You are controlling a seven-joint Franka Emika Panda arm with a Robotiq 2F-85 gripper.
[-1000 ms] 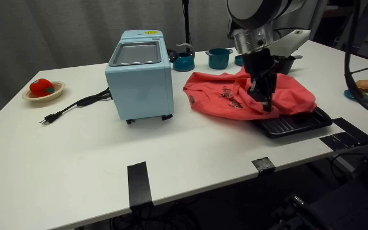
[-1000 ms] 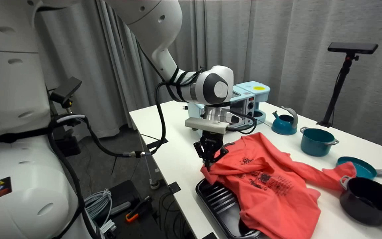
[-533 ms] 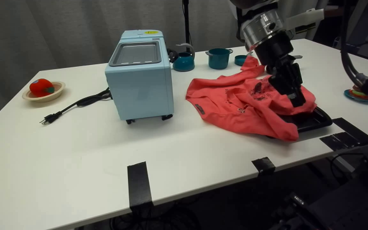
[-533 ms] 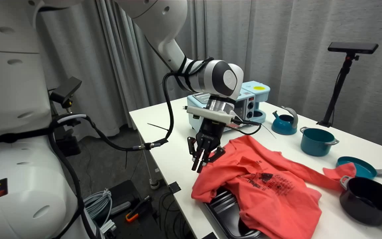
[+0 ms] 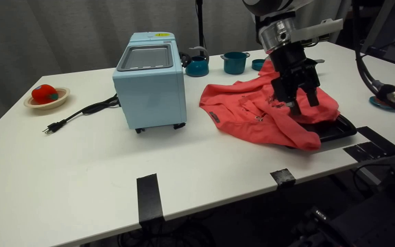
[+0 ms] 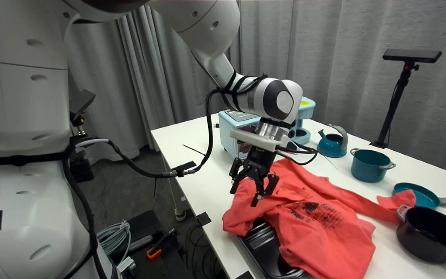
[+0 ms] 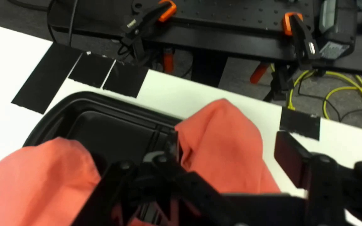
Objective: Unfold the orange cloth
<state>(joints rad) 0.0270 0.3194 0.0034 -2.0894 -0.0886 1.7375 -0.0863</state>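
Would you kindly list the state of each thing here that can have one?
Orange cloth: rumpled, not fully unfolded
Tool: open, holding nothing
Black tray: partly covered by the cloth
Teal kettle: upright
Teal pot: upright, lidless
Black pot: upright, lidless
Blue appliance: upright
Power plug: loose on the table

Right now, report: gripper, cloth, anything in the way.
Gripper open, nothing held. Orange cloth partly spread, rumpled. Black tray partly beneath it, may snag; black pot close to one end.
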